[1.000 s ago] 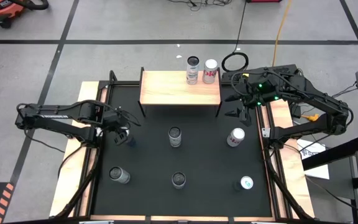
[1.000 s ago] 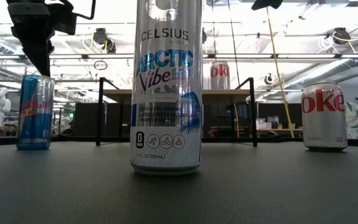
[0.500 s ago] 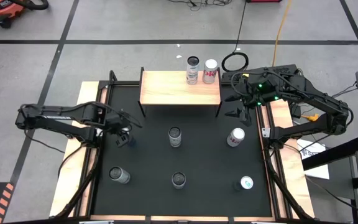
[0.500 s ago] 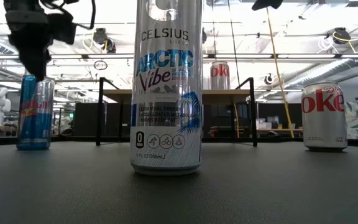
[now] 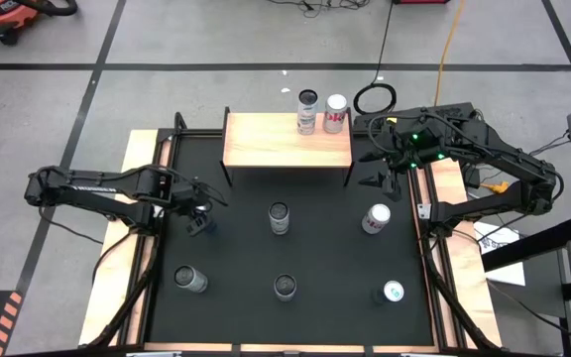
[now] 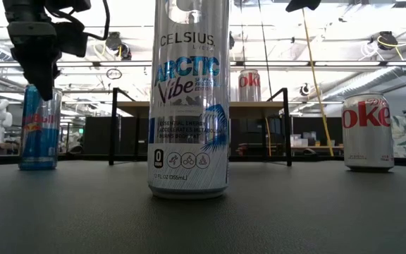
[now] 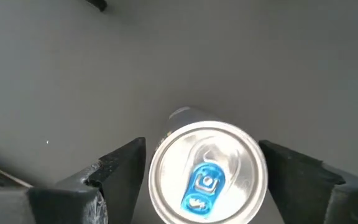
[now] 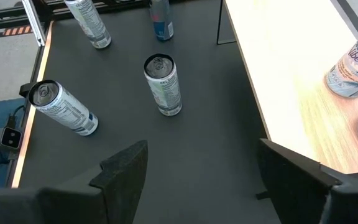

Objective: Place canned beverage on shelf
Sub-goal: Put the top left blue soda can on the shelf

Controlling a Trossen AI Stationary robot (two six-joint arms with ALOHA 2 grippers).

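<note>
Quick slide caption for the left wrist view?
Open left claw straddles the upright blue-tabbed can, seen from above.

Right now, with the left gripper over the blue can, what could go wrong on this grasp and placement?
1. The left gripper is open, its fingers straddling the Red Bull can with little room either side; a slightly off descent could clip the rim and tip this tall, slim can.
2. The shelf already holds two cans at its right end, so placing close to them might knock one.
</note>
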